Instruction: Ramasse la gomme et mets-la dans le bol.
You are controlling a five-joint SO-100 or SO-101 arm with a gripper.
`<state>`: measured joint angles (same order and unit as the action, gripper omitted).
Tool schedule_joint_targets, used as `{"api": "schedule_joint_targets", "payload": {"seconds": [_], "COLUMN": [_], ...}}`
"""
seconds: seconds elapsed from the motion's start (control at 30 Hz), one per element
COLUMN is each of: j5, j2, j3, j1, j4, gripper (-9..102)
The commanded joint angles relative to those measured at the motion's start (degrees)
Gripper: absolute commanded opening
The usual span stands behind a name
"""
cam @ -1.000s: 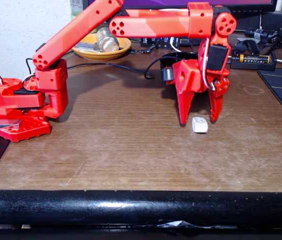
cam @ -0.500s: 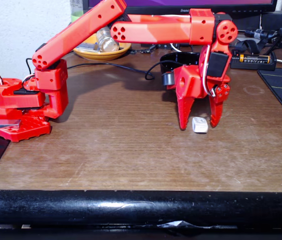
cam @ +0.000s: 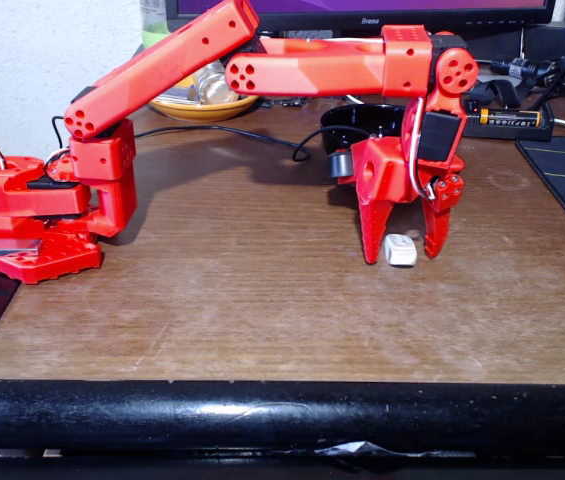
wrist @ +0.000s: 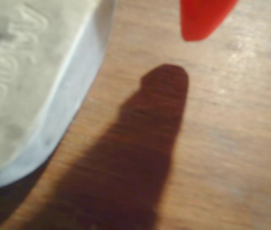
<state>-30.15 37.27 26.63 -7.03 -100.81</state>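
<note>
Right now my jaws (cam: 402,258) hang tips-down on the brown counter (cam: 242,300), spread apart, with the eraser (cam: 400,250) lying flat on the wood between the two red fingers. In the fixed view the left finger (cam: 370,235) stands just beside the eraser's left edge and the right finger (cam: 436,230) sits a little off its right edge; I cannot tell whether either one touches it. The eraser lies right of the counter's middle, closer to the black front rail than to the back edge. The black bowl (cam: 347,117) sits behind my wrist toward the back edge, partly hidden by my arm. A yellow dish (cam: 187,105) rests at the back left. In the wrist view the eraser (wrist: 25,81) looms at the left, pale with embossed marks, and one red fingertip (wrist: 202,19) shows at the top edge above its own shadow on the wood
</note>
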Motion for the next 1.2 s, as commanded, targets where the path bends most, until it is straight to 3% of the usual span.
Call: {"api": "schedule_joint_targets", "payload": {"seconds": [0.0, 0.57, 0.97, 1.1, 1.17], "j5": [0.3, 0.3, 0.9, 1.0, 0.9], "j2": [1.5, 0.5, 0.6, 0.4, 0.5], "j3": [-3.1, -4.7, -5.0, -5.0, -5.0], "j1": [0.1, -0.4, -0.9, -1.1, -1.3], "j4": [-2.1, -2.2, -2.2, -2.2, -2.2], "gripper": [29, 26, 6, -6, -6]}}
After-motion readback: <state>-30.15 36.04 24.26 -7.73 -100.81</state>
